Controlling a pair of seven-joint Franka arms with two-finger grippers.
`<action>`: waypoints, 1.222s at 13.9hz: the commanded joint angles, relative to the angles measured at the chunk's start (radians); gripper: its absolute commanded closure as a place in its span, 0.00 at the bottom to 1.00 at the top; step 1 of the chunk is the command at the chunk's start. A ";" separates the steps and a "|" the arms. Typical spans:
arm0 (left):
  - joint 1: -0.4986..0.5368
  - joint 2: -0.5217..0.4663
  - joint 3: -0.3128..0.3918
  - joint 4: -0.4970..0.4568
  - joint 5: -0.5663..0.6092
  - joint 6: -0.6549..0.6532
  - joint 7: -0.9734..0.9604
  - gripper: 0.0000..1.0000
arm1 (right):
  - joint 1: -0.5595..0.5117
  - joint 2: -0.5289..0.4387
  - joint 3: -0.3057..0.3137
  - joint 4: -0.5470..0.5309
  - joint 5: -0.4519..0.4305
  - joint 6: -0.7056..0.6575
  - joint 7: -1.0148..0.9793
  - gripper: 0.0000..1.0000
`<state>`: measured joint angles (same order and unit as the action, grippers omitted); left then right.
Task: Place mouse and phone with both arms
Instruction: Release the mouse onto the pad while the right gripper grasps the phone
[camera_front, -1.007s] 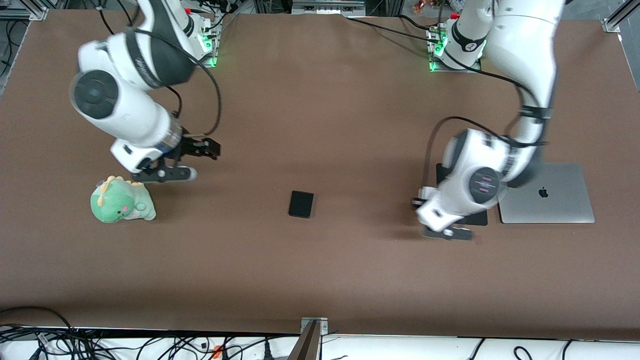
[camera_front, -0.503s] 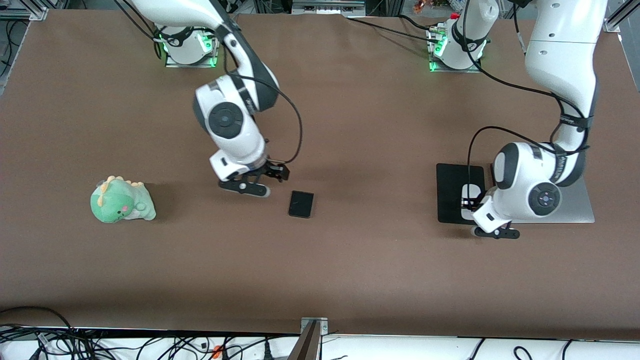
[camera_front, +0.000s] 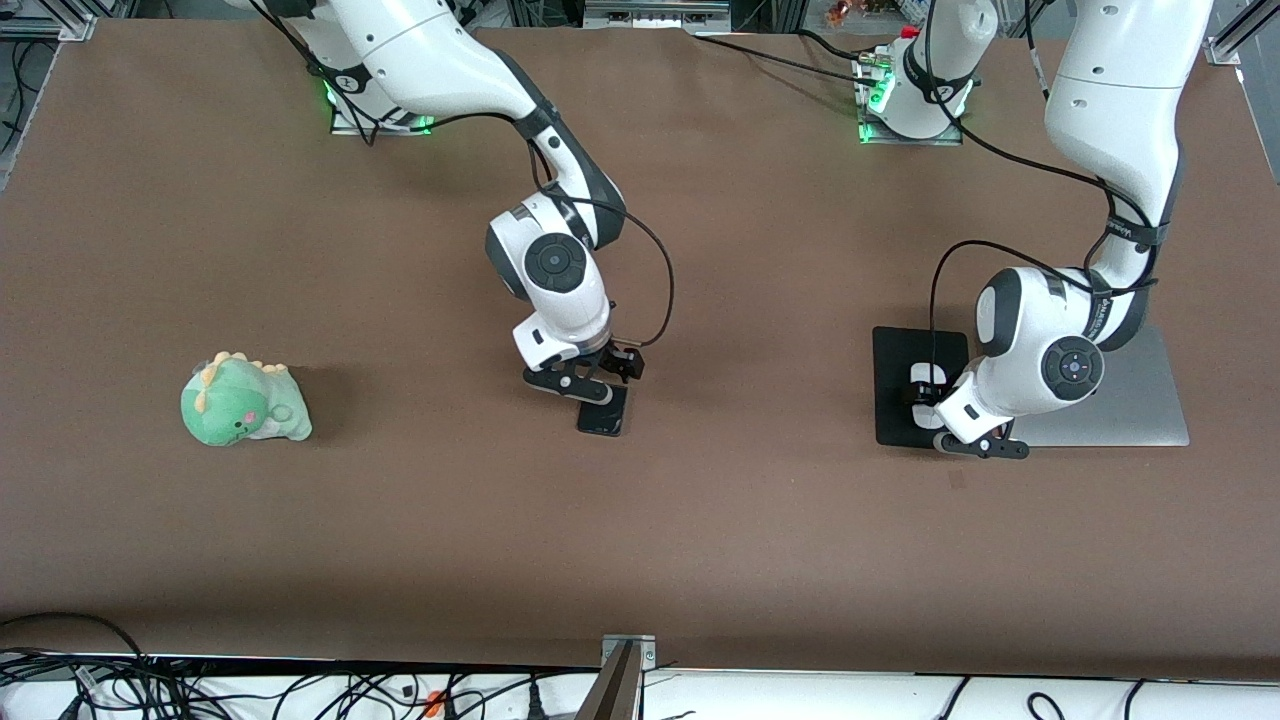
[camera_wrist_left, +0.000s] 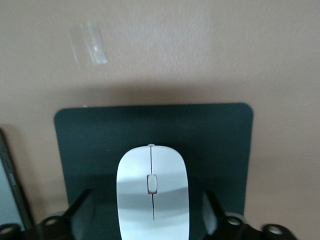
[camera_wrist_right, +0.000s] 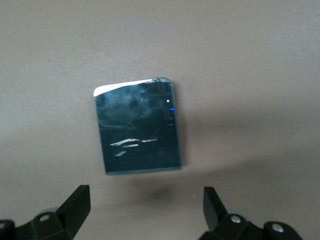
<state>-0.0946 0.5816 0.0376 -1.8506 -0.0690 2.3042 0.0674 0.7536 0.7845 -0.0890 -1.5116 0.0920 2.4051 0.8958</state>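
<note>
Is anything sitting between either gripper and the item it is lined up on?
Nothing visible. The right gripper is open over the phone, which lies alone on bare table. The left gripper is open, straddling the mouse on the mouse pad.

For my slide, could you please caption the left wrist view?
Open left gripper straddling the white mouse on the black mouse pad.

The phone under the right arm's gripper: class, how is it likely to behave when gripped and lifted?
The phone looks like a thin rigid slab, so it probably will not flex. Its glossy face shows reflections, so it may slip between the fingers. Lying flat on the table, it offers only low edges to the open right gripper, so catching it could be awkward.
</note>
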 joint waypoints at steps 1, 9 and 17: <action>0.004 -0.080 -0.010 0.043 0.028 -0.073 0.003 0.00 | 0.004 0.067 -0.014 0.077 -0.005 0.029 -0.003 0.00; -0.005 -0.146 -0.021 0.520 0.100 -0.658 0.041 0.00 | -0.010 0.127 -0.017 0.086 -0.012 0.136 -0.140 0.00; -0.027 -0.299 -0.021 0.556 0.121 -0.894 0.043 0.00 | -0.010 0.139 -0.017 0.097 -0.015 0.138 -0.143 0.38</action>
<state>-0.1185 0.2975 0.0175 -1.2876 0.0290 1.4234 0.0992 0.7482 0.8932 -0.1104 -1.4444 0.0844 2.5327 0.7661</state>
